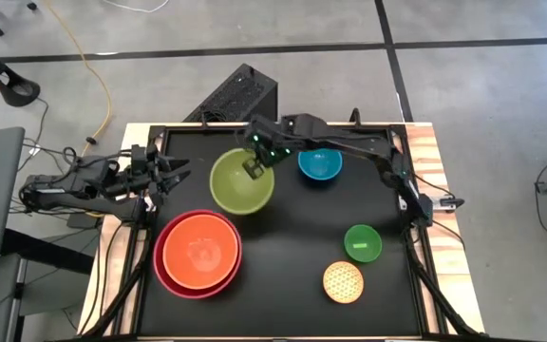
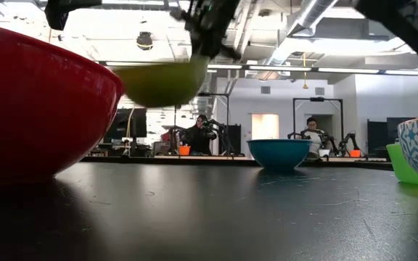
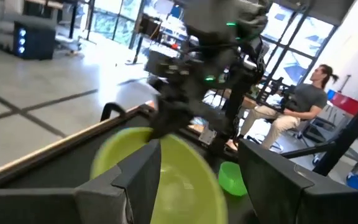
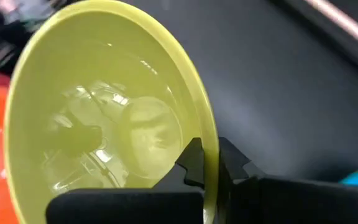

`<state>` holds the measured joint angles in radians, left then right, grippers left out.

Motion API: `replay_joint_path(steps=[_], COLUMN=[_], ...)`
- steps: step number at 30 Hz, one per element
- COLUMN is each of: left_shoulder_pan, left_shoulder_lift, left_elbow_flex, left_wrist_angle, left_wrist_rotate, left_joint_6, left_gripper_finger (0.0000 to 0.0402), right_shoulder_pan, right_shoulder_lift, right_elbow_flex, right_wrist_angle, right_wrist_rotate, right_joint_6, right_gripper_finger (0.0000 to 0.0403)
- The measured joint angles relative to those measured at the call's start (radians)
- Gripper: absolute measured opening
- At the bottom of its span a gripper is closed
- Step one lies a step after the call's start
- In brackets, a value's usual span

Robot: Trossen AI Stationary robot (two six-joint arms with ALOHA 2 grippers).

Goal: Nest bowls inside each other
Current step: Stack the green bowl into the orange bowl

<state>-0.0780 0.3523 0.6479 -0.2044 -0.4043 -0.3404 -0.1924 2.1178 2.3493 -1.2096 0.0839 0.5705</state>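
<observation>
I see right gripper (image 1: 254,163) pinching lime green bowl (image 1: 240,182) rim, lifted off table | left gripper (image 1: 164,176) wide open, empty, far left

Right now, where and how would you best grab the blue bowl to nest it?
Take the blue bowl by its thin rim, coming from above: it sits upright and open, alone on the table, too wide to span. One finger inside, one outside, as the right gripper holds the lime green bowl.

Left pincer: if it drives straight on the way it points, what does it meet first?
Probably the round lime green plastic bowl, held off the table by the right pincer. It lies directly ahead of the open left pincer, though depth is unclear.
</observation>
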Motion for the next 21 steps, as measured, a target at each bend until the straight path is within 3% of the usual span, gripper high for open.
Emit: replay_joint_path(steps=[5, 10, 21], left_shoulder_pan=[0.0, 0.0, 0.0], left_shoulder_lift=[0.001, 0.001, 0.008], left_elbow_flex=[0.0, 0.0, 0.0], left_wrist_angle=[0.043, 0.047, 0.045], left_wrist_rotate=[-0.038, -0.073, -0.072], left_joint_6=[0.072, 0.119, 0.12], left_gripper_finger=[0.0203, 0.0203, 0.0203], right_shoulder_pan=[0.145, 0.263, 0.311], right_shoulder_lift=[0.004, 0.079, 0.241], right_elbow_flex=[0.0, 0.0, -0.001], right_wrist_angle=[0.07, 0.292, 0.521], right_wrist_rotate=[0.008, -0.002, -0.003], right_joint_6=[0.114, 0.245, 0.375], right_gripper_finger=[0.0011, 0.0011, 0.0011])
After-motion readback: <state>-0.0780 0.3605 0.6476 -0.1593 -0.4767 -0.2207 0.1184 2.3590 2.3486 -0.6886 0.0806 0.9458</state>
